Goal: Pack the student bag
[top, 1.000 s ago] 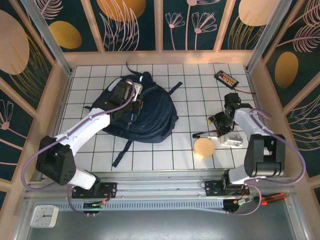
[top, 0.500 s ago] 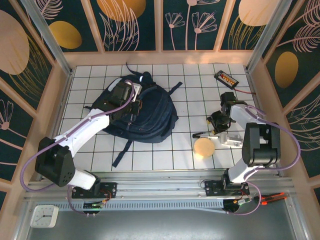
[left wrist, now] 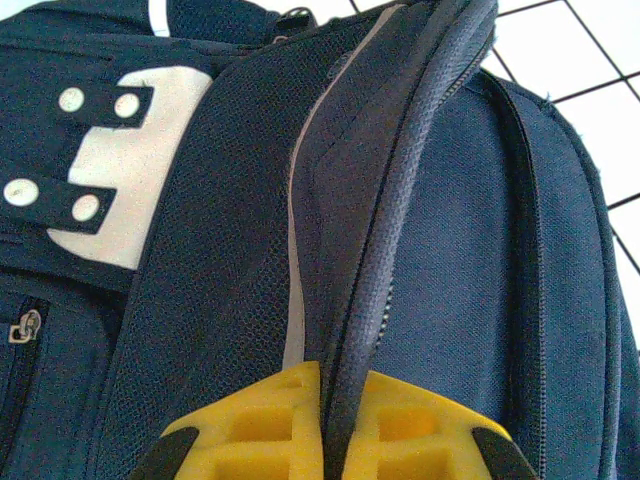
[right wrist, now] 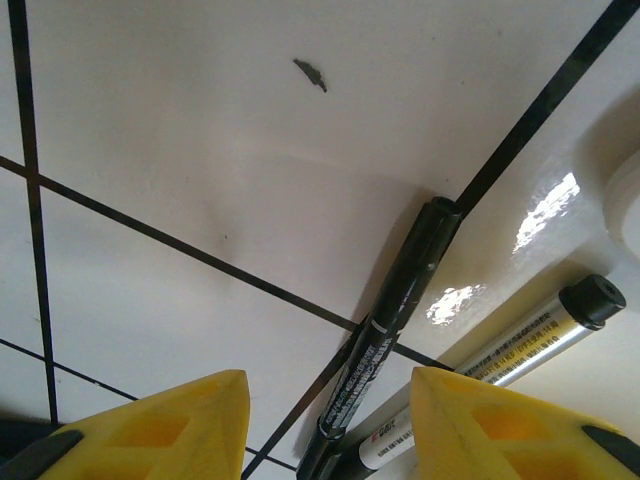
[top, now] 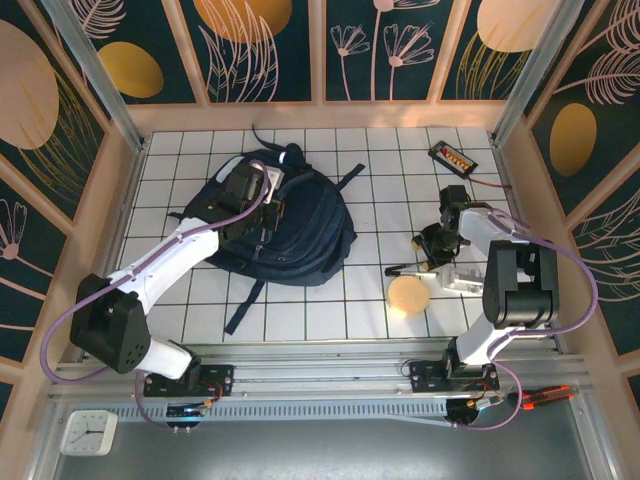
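The student bag [top: 300, 235], a big dark navy backpack with a white-grey patch [left wrist: 130, 150], lies at the back left of the tiled table. My left gripper [top: 262, 208] is on top of it. In the left wrist view the yellow jaws of the left gripper [left wrist: 340, 400] are shut on the bag's raised zipper edge [left wrist: 400, 200]. My right gripper [top: 436, 246] is low over the tiles at the right. In the right wrist view the right gripper [right wrist: 330, 400] is open, with a black marker [right wrist: 400, 310] lying between its fingers, untouched. A silver-bodied marker [right wrist: 520, 345] lies beside it.
A round tan disc [top: 408, 294] and a clear shiny object [top: 462, 278] lie close to the right gripper. A small black device with an orange label [top: 450, 156] sits at the back right. Wooden walls ring the table. A clock [top: 88, 432] lies outside the front rail.
The right arm has folded in closer over the markers and its jaws have narrowed a little. The left gripper keeps its hold on the bag's edge.
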